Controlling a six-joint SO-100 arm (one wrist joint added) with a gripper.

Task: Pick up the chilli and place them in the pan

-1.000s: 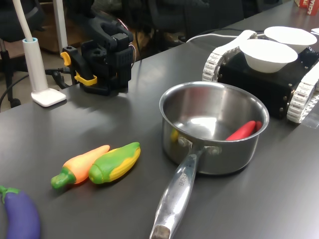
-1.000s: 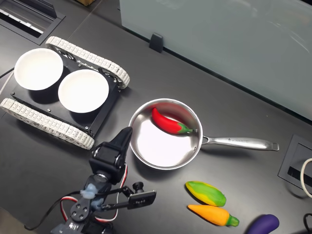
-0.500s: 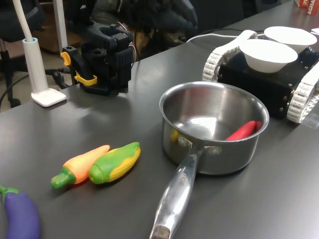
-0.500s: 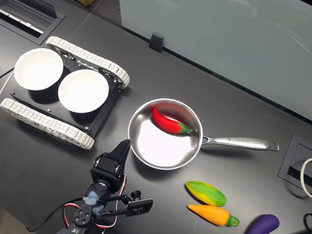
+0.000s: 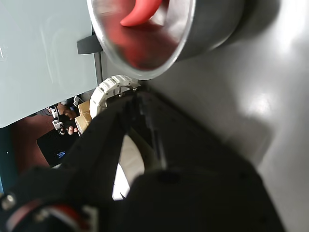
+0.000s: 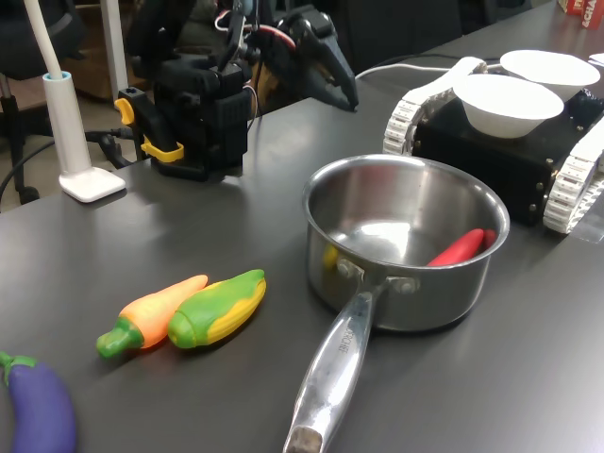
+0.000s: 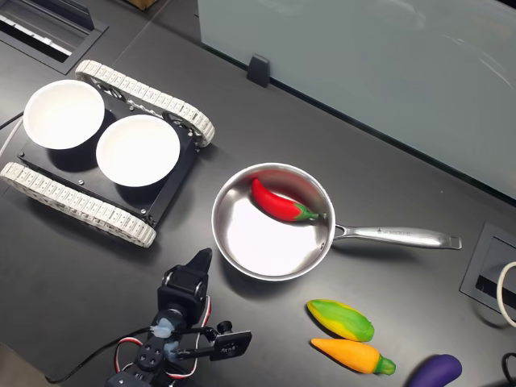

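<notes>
The red chilli (image 7: 278,203) lies inside the steel pan (image 7: 256,243), against the wall opposite the arm, its green stem toward the handle. It shows as a red tip (image 6: 460,247) in the first exterior view and a blurred red shape (image 5: 140,12) in the wrist view. My gripper (image 7: 202,256) hovers just outside the pan's rim, on the side away from the handle. Its black jaws are drawn together to a point, shut with nothing in them. In the first exterior view the gripper (image 6: 345,95) hangs behind the pan (image 6: 425,293), well above the table. The wrist view shows the gripper (image 5: 136,94) short of the pan (image 5: 212,24).
A tracked vehicle (image 7: 105,210) carrying two white bowls (image 7: 137,150) stands to the second exterior view's left of the pan. A toy corn (image 7: 340,319), an orange carrot (image 7: 352,355) and a purple eggplant (image 7: 436,371) lie near the pan handle (image 7: 399,236). A white lamp base (image 6: 91,183) stands beside the arm's base (image 6: 201,113).
The arm has come down beside the pan, so the gripper now sits lower than before. The chilli has stayed still in the pan.
</notes>
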